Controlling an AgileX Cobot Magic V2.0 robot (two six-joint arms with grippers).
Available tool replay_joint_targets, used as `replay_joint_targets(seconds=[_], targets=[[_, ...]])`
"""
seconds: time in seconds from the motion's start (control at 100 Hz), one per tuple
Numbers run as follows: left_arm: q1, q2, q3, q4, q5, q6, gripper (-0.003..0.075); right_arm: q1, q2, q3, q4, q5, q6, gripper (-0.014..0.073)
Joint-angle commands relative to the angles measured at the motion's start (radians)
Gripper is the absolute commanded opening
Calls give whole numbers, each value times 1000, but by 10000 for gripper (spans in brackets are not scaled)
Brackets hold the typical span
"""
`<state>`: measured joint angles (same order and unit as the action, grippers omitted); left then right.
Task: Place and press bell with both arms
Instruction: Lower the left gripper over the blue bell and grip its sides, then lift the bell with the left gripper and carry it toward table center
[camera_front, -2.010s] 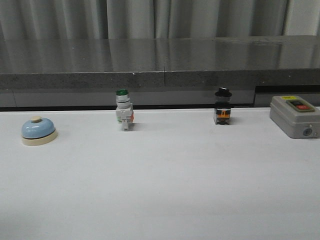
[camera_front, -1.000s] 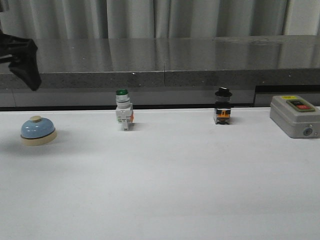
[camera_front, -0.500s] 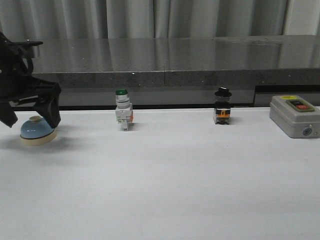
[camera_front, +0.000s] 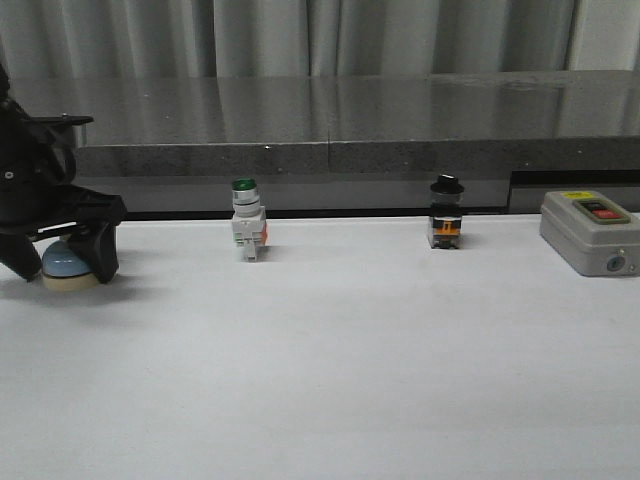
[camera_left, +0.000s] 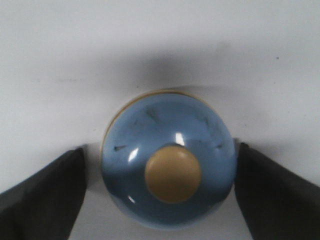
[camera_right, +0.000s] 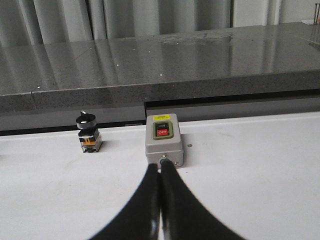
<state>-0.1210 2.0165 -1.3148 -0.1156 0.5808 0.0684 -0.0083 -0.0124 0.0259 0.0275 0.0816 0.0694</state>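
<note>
Front view: the bell (camera_front: 62, 266) sits at the bench's (camera_front: 330, 350) far-left edge, about nine o'clock, with the left gripper (camera_front: 58, 262) straddling it. Left wrist view: the spread fingers (camera_left: 42, 192) flank the dome, apparently not touching; they should close evenly low on the base. Right wrist view: the right gripper (camera_right: 160, 210) is clenched and empty, near the grey box (camera_right: 163, 139).

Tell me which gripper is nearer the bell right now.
Left. The left gripper straddles the bell, open, one finger on each side. The right gripper is shut, pointing at the grey switch box.
</note>
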Motion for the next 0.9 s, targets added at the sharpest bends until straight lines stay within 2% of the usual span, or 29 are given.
replay_joint_targets(seconds=[0.0, 0.14, 0.28, 0.62, 0.89], targets=[[-5, -45, -30, -12, -34, 2, 432, -6, -12, -14, -7, -87, -4, -60], [-5, -45, -30, -12, -34, 2, 262, -6, -12, -14, -7, -87, -4, -60], [-5, -62, -30, -12, -16, 2, 186, -6, -12, -14, -7, -87, -4, -60], [-42, -225, -30, -53, 87, 2, 174, -6, -12, -14, -7, -87, -4, -60], [-228, -336, -30, -57, 90, 2, 174, -6, -12, -14, -7, -87, -4, -60]])
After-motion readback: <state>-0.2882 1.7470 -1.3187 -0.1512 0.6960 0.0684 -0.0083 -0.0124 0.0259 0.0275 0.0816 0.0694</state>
